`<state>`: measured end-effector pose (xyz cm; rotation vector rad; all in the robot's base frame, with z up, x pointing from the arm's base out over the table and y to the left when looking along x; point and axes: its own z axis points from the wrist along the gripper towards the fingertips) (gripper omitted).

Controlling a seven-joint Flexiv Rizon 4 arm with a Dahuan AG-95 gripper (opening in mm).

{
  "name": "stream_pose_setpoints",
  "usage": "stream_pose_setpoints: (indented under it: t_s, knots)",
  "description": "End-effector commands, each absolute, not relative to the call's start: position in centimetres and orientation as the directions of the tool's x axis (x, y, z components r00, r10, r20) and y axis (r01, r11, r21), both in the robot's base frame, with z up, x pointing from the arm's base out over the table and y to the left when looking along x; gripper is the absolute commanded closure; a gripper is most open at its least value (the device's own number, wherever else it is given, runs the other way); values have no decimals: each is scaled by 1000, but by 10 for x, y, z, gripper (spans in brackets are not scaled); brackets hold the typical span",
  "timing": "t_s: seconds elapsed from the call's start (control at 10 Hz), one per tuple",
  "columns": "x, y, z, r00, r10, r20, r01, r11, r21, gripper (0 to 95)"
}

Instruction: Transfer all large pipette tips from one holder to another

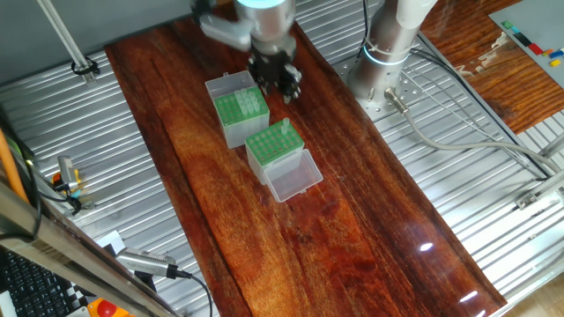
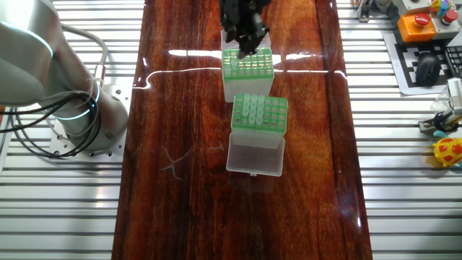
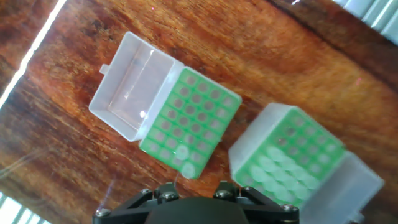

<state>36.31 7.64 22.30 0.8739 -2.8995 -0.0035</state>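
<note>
My arm (image 1: 401,31) is fat, round and silver-white, with a glowing blue-green ring near its base (image 2: 76,123) — grey cables trail from there. The gripper (image 1: 275,75) is black, and I see small shiny screws on it in the hand view.

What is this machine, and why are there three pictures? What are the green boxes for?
It is a robot arm with a pincer for a hand. Two pictures come from cameras on different sides of the table. The third comes from a camera on the hand, looking down. Two green-topped boxes full of holes stand there: the box with a clear lid, lying open, and a second box. Pale plastic tips stand in the holes. I cannot tell whether the pincer holds one.
</note>
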Motion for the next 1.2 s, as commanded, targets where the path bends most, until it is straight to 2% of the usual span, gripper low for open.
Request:
stream_pose_setpoints:
  t_s: [0.1,0.3,0.4,0.6,0.8,1.0,1.1,1.2]
  knots:
    - [360,77,212,-820,-564,102,-563,826,40,570]
    - [360,77,212,-814,-572,100,-573,819,30,570]
    - [360,77,212,-805,-586,99,-586,810,32,760]
    - [361,78,211,-804,-587,96,-586,809,38,760]
    - [363,87,185,-801,-592,89,-591,806,42,760]
    - [364,89,173,-803,-590,85,-589,807,43,760]
    - [365,89,169,-802,-591,84,-590,806,41,570]
    - [366,89,166,-802,-592,82,-591,806,39,570]
